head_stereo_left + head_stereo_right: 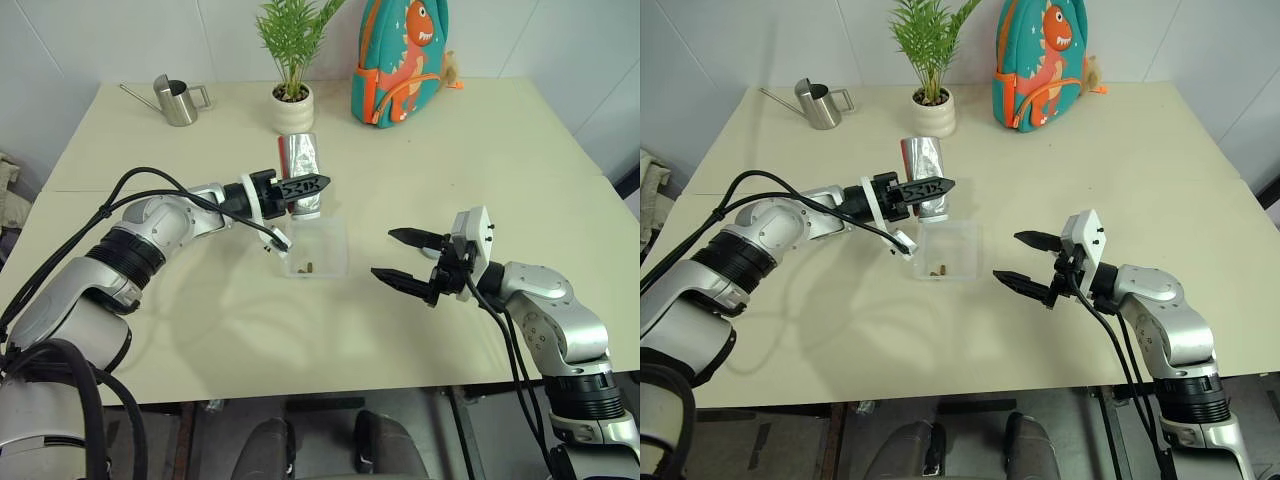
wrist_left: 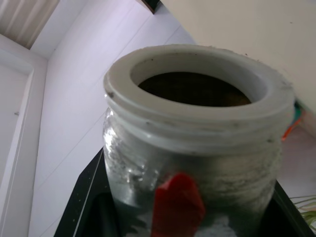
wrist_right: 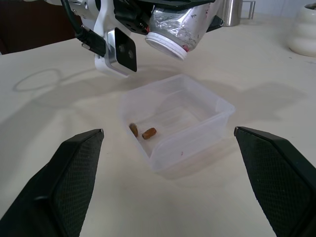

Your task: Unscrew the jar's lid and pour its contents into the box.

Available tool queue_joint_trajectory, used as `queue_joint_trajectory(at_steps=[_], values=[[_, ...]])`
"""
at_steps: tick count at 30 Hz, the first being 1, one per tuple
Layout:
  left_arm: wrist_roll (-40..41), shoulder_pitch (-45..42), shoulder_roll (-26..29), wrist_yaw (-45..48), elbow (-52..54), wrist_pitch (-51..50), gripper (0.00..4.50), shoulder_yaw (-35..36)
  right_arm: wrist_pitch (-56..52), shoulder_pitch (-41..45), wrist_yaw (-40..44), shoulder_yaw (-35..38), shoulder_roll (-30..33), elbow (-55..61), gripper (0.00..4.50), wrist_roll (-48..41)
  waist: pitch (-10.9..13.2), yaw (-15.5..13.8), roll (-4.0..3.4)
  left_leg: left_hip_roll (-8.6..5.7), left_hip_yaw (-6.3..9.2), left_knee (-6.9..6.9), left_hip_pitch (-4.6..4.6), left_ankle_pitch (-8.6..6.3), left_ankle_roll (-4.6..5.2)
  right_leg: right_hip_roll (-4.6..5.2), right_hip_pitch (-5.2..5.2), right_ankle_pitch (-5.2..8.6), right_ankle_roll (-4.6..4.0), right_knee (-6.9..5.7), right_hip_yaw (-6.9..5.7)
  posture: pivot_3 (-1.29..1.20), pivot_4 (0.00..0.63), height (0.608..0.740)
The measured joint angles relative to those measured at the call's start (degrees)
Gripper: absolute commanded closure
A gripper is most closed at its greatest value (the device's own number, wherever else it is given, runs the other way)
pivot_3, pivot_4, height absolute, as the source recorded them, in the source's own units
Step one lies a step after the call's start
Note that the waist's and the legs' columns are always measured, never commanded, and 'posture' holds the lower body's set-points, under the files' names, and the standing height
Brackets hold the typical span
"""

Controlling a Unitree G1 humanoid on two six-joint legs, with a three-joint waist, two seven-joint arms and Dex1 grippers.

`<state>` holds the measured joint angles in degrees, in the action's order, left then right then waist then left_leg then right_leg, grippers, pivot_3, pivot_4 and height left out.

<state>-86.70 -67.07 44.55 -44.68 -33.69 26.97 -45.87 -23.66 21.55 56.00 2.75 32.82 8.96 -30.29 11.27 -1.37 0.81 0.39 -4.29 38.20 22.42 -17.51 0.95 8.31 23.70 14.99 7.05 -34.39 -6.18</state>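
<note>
Right claw (image 1: 407, 256) sits nearest the camera, low over the cream surface (image 1: 480, 150), its two black fingers spread wide with nothing between them. It points toward the box (image 1: 317, 247), which lies just beside it, toward the robot's left.

Box: clear, shallow, rounded corners, resting flat on the surface between the two arms. Two small olive-brown bits, the contents (image 3: 142, 132), lie on its floor near one wall, close together.

Left claw (image 1: 305, 185) is pressed tight on the jar (image 1: 301, 170), pinching its silvery body. Jar is held in the air above the box's far edge, tipped over so its open white mouth faces down toward the box, as seen from the right wrist. No cap on it. Left wrist view looks at the wide white rim (image 2: 197, 94) and a scrap of red label (image 2: 177, 205); the inside looks dark, and whether anything is left in there cannot be told.

Far edge of surface, well apart from the work: steel watering can (image 1: 178, 100), white plant pot (image 1: 292, 107) with green fronds, teal dinosaur backpack (image 1: 400, 60).
</note>
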Motion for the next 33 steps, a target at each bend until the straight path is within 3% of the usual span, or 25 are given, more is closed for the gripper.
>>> queue_joint_trajectory(at_steps=[5,8,10,13,17,22,26,29,33], values=[[12.1,0.8,2.0,6.6,0.8,9.7,2.57,4.9,0.0,0.1,0.6,-0.1,0.0,-0.2,0.05,0.0,0.0,0.0,0.00,0.21,-0.03,0.06,-0.01,0.00,0.00,0.04,0.00,0.00,0.00,-0.03,0.00,0.00,0.150,0.740],[32.6,5.4,2.6,19.3,0.2,17.4,2.57,12.3,0.0,0.3,1.0,-0.2,0.0,-0.4,0.05,0.0,0.0,0.2,0.00,0.23,-0.10,0.10,-0.08,0.00,0.00,0.10,0.00,0.00,0.00,-0.09,0.02,0.00,0.150,0.740],[46.4,9.5,2.7,30.0,0.3,17.4,2.57,16.8,0.0,0.4,1.3,-0.2,0.0,-0.7,0.05,0.0,0.0,0.4,0.00,0.25,-0.13,0.22,-0.08,0.00,-0.01,0.10,-0.01,0.00,0.00,-0.19,0.01,0.00,0.150,0.740],[69.9,17.5,2.4,48.6,4.4,7.2,2.57,25.9,0.0,0.4,2.1,-0.2,0.2,-1.1,0.05,0.0,0.0,0.8,0.00,0.28,-0.11,0.51,-0.04,-0.01,0.01,0.08,-0.03,0.00,-0.01,-0.36,0.01,0.00,0.150,0.740],[91.3,24.3,0.2,61.8,12.4,-13.5,2.57,37.7,0.0,0.6,2.5,-0.4,0.1,-2.3,0.05,0.1,0.0,1.2,0.00,0.27,0.06,0.83,-0.10,-0.07,0.10,0.10,-0.21,-0.01,0.02,-0.55,0.02,0.00,0.150,0.740],[104.8,32.6,-3.8,60.1,21.8,-36.7,2.57,52.5,0.0,1.6,3.4,-1.6,0.0,-3.2,0.05,0.1,0.0,1.4,0.03,0.25,0.43,0.83,-0.18,-0.09,0.11,0.09,-0.22,-0.07,0.05,-0.58,0.12,0.00,0.150,0.740],[111.8,37.4,-6.9,56.9,24.7,-47.0,2.57,62.5,0.1,2.2,3.8,-2.2,-0.1,-4.4,0.05,0.1,0.0,1.5,0.05,0.26,0.43,0.80,-0.17,-0.12,0.06,0.07,-0.21,-0.07,0.05,-0.53,0.12,0.00,0.150,0.740],[113.5,42.0,-8.7,53.6,25.8,-50.1,2.57,68.7,0.2,2.7,3.9,-2.5,-0.4,-4.9,0.05,0.2,0.0,1.5,0.06,0.27,0.42,0.79,-0.18,-0.17,0.02,0.07,-0.21,-0.07,0.05,-0.49,0.14,0.00,0.150,0.740],[111.9,46.5,-9.7,50.8,25.3,-50.0,2.57,71.8,1.0,3.3,4.0,-2.7,-1.0,-5.2,0.05,0.8,-0.1,1.2,0.12,0.27,0.43,0.80,-0.17,-0.22,0.00,0.06,-0.21,-0.07,0.04,-0.46,0.12,0.00,0.150,0.740]])
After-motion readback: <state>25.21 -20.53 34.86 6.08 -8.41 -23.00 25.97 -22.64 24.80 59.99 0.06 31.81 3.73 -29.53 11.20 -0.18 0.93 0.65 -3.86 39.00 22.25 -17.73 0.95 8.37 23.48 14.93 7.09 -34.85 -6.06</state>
